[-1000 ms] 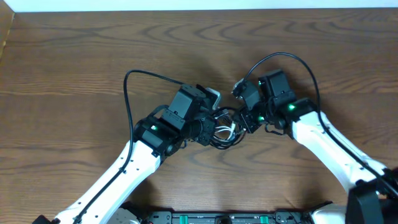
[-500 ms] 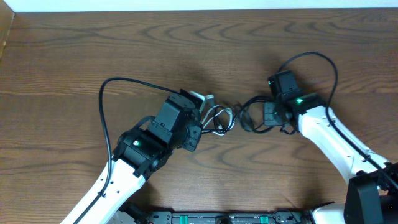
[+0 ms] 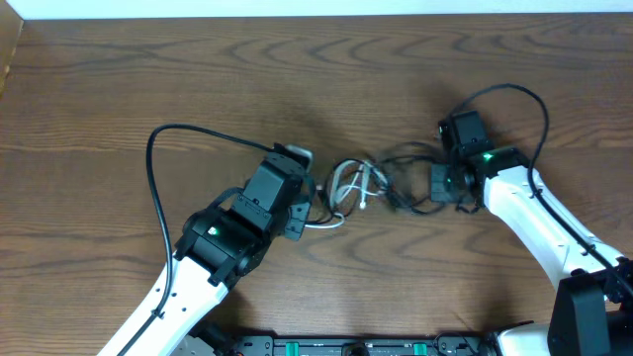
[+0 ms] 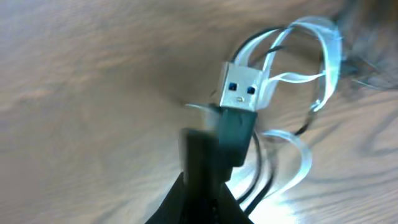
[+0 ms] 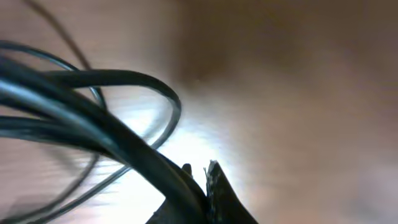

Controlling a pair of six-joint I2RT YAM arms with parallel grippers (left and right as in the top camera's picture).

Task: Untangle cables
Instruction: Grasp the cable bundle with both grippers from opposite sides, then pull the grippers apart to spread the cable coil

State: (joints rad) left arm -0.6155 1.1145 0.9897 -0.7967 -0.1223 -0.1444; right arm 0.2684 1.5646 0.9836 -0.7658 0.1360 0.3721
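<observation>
The cables lie in the middle of the table: a pale looped cable (image 3: 352, 182) and thin black cables (image 3: 404, 190) wound together beside it. My left gripper (image 3: 305, 210) is at the left end of the tangle. In the left wrist view it (image 4: 214, 155) is shut on a black USB plug (image 4: 236, 127) whose silvery tip (image 4: 241, 91) points away, with pale loops (image 4: 324, 53) behind it. At the right end, my right gripper (image 3: 436, 185) is shut on a thick black cable (image 5: 93, 121) that passes between its fingertips (image 5: 214, 177).
The arms' own thicker black wiring arcs over the table, at the left (image 3: 158, 168) and at the right (image 3: 514, 94). A pale wall strip (image 3: 316, 8) runs along the far edge of the brown wooden table (image 3: 119, 89).
The two grippers have drawn apart, the left one leftward and the right one rightward. The bunched cables now stretch out between them. The right gripper has closed fully on its cable.
</observation>
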